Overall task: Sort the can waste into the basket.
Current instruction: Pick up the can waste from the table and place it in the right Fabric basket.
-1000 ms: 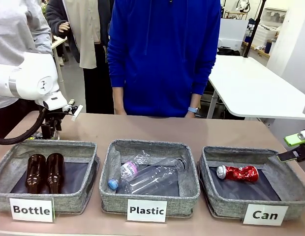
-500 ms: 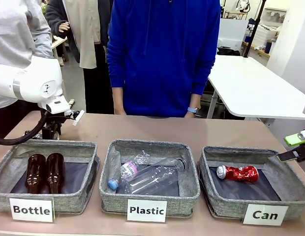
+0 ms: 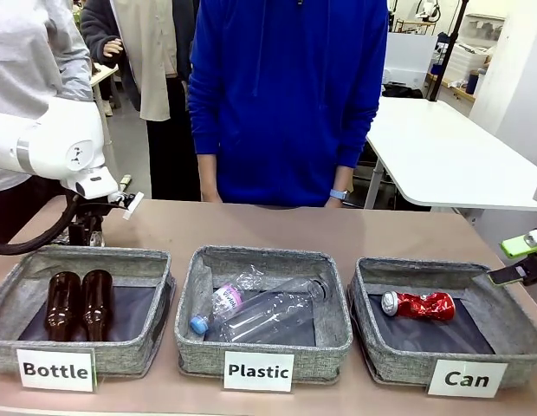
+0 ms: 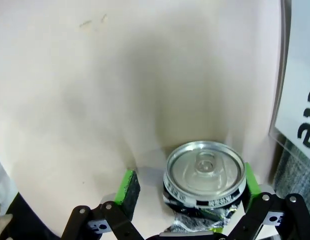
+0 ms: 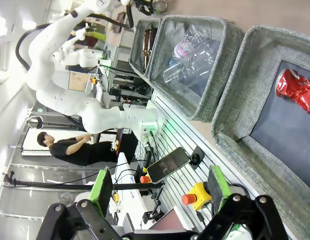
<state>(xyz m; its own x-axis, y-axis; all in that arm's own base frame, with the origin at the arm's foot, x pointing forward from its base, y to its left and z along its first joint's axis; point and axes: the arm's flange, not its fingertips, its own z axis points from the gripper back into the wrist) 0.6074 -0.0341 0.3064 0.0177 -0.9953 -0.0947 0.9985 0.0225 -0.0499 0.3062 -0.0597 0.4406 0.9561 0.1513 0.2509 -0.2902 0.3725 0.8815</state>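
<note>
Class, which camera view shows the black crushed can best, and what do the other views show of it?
The left wrist view: the black can lies on the table with its silver end toward the camera, between the open left end effector. In the front view the arm hides it behind the Bottle bin; the right wrist view cannot settle it.

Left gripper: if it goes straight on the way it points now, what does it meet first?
Probably the black can, lying between the open fingers of the left gripper. One pad looks close against it; then the tabletop beneath it.

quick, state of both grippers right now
Left gripper: open, pads either side of the black can, one pad apart from it.
Right gripper: open, empty.
</note>
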